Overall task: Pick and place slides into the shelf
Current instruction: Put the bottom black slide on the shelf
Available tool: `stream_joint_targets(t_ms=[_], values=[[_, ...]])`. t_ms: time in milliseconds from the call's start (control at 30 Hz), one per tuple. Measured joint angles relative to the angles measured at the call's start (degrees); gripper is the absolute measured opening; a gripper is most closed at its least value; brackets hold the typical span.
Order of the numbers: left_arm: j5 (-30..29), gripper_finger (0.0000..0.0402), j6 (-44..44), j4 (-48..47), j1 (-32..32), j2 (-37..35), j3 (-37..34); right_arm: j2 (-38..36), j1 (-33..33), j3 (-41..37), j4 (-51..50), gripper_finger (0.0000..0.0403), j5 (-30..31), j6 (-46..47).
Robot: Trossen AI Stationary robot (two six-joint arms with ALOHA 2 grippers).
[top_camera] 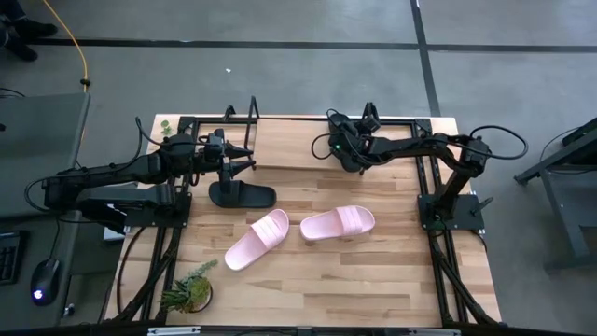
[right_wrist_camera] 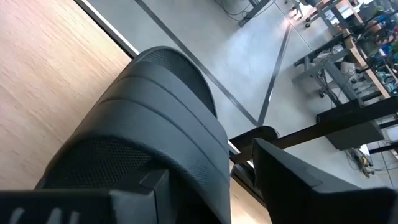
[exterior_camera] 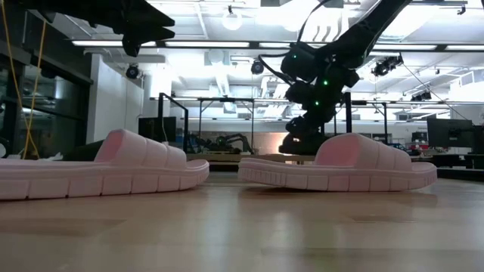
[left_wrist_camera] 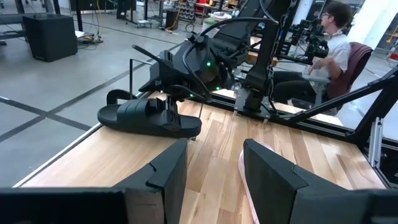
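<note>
Left gripper hovers at the far left of the table by the shelf's end hoop, fingers apart, holding nothing. Just in front of it lies one black slide on the tabletop, not yet shelved.

Centre of table: two pale pink slides, the left one angled, the right one lying crosswise, near each other but apart. Both still off the shelf.

Right gripper is at the far right part of the shelf board. Its wrist view shows the second black slide filling the space between its fingers, which stand spread; the grip looks released, though contact on one side cannot be ruled out. The left wrist view shows this slide sitting on the board.

Judgement: step in hand is letting go of this black slide. To do well: lift straight up clear of the strap before retreating, so the fingers do not drag the slide off the board edge.
</note>
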Motion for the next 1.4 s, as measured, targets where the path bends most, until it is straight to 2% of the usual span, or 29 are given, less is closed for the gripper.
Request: stream_joint_targets(t_ms=[333, 533, 667, 833, 1400], values=[[0.0, 0.0143, 0.0, 0.0, 0.0, 0.0, 0.0, 0.0, 0.4, 1.5, -0.8, 0.0177, 0.0, 1.2], [0.0, 0.0143, 0.0, 0.0, 0.0, 0.0, 0.0, 0.1, 1.6, 4.4, -7.7, 0.0177, -1.1, 5.9], [0.0, 0.0143, 0.0, 0.0, 0.0, 0.0, 0.0, 0.1, 1.6, 6.3, -11.9, 0.0177, -4.0, 9.1], [0.0, 0.0143, 0.0, 0.0, 0.0, 0.0, 0.0, -0.1, 1.6, 7.5, -12.1, 0.0177, -9.0, 9.1], [0.2, 0.0143, 0.0, 0.0, 0.0, 0.0, 0.0, -0.1, 1.7, 7.7, -12.5, 0.0177, -13.3, 5.4]])
